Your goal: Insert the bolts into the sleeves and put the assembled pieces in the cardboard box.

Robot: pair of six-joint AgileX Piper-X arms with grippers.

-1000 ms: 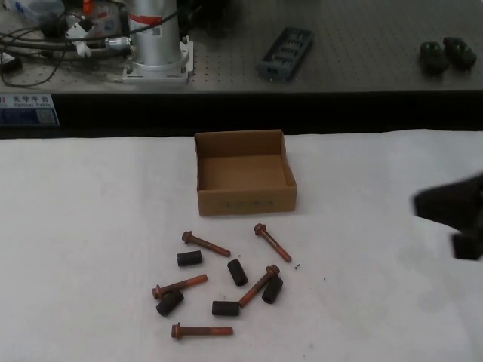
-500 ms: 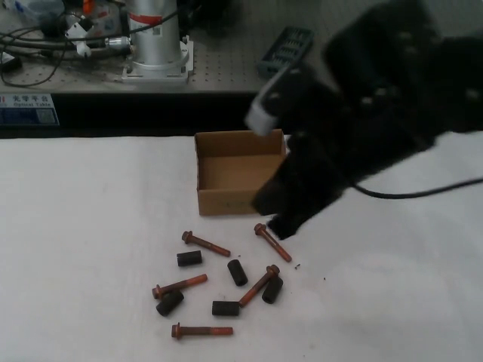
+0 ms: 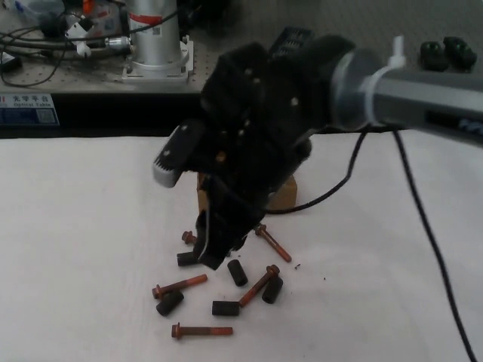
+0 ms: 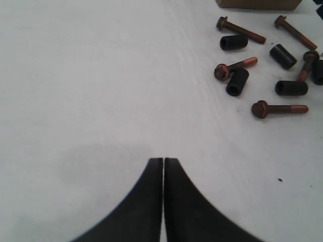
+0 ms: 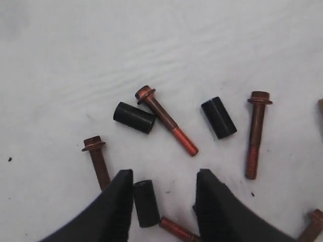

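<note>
White cloth (image 4: 75, 75) covers the bench under both my claws. My right claw (image 5: 164, 175) hangs over the pile with its fingers spread. One sleeve (image 5: 146, 202) lies between them on the cloth, close to one finger and not gripped. Just past the fingertips lie a bolt (image 5: 166, 120) and a second sleeve (image 5: 134, 117) just beside it. More bolts and sleeves are scattered near on either side.

My left claw (image 4: 163, 160) is pressed closed on nothing, over bare cloth and well apart from the pile.

The box (image 3: 285, 194) sits beyond my right claw, mostly behind my arm, so I cannot see what it holds.

Every bolt I can see lies loose and none sits in a sleeve. As I judge it, the work has barely begun: all the insertions and all the packing are left.
</note>
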